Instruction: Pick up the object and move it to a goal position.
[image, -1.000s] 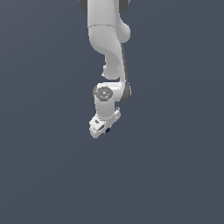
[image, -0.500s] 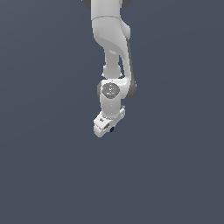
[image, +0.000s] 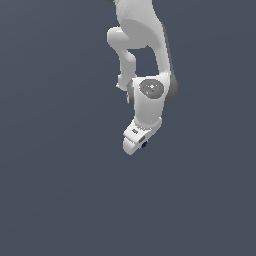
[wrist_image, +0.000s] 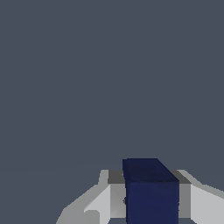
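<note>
White end effector (image: 134, 144) of the Panda arm hangs low in the exterior view, tilted toward that view's left. Its fingers (wrist_image: 101, 201) are closed against the sides of the small dark navy-blue cube (wrist_image: 151, 190), which sits between them. In the exterior view the cube shows only as a dark speck at the fingertips. Plain slate-grey background (image: 50, 175) lies all around.

White arm (image: 145, 100), white gripper (image: 136, 142), dark navy cube (wrist_image: 151, 190), slate-grey background.
</note>
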